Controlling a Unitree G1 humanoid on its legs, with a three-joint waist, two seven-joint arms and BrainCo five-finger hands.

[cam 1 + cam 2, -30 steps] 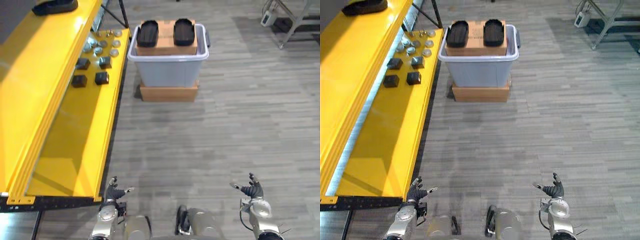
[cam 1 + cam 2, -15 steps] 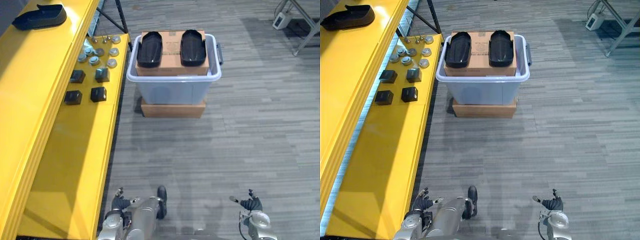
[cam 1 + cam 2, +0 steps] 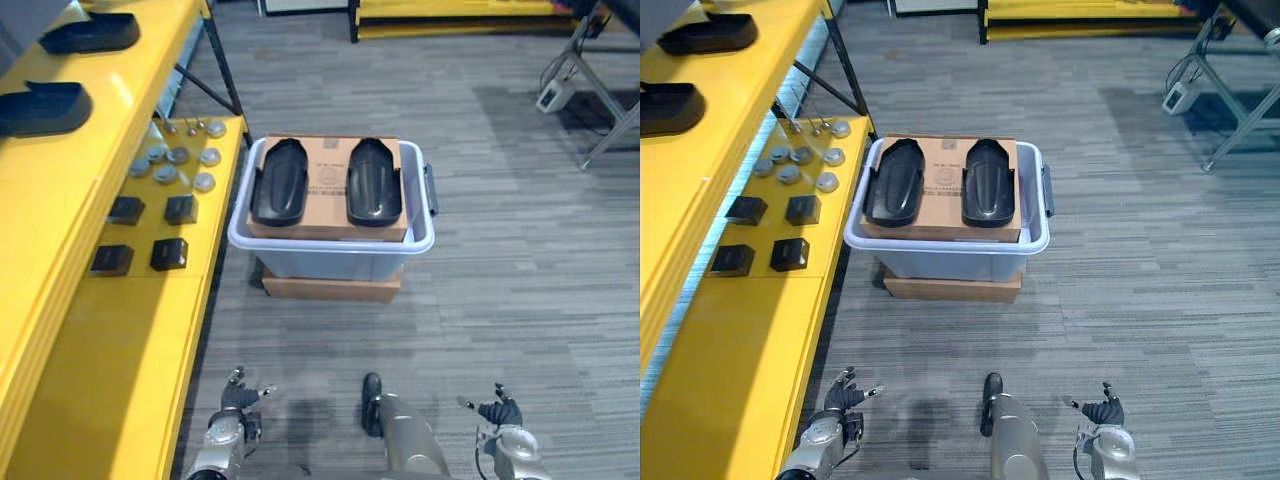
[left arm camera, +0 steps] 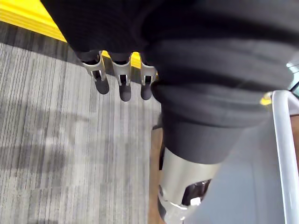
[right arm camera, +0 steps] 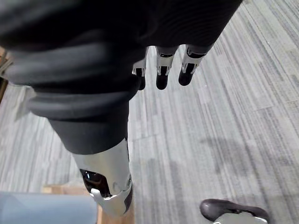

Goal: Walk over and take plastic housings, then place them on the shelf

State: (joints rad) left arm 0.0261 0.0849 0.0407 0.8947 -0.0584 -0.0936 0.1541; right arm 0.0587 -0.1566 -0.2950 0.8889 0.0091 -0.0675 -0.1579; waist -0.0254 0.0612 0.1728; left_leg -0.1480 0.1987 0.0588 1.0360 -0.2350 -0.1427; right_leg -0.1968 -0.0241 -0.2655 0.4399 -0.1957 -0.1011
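Left eye view looks down on two black, oblong plastic shells lying side by side: the left housing [image 3: 278,181] and the right housing [image 3: 374,181]. Both rest on a brown cardboard box [image 3: 327,175] set inside a pale grey plastic tub [image 3: 330,244], which stands on a flat brown carton [image 3: 330,288] on the grey carpeted floor. Each housing's long axis runs straight away from the robot. The tub lies ahead of both hands and well apart from them, so the walk-up looks unfinished. The left hand [image 3: 236,395] hangs low beside the yellow metal shelf [image 3: 110,350], its fingers [image 4: 122,88] straight and empty. The right hand [image 3: 500,412] is likewise loose, fingers [image 5: 161,78] uncurled and holding nothing. The left housing lies ahead and a little to the right of the left hand, so it is plainly that hand's piece. The right housing sits about midway between the hands, ahead and to the left of the right hand. Two more black housings [image 3: 90,33] rest on the shelf's upper level, to the robot's left.
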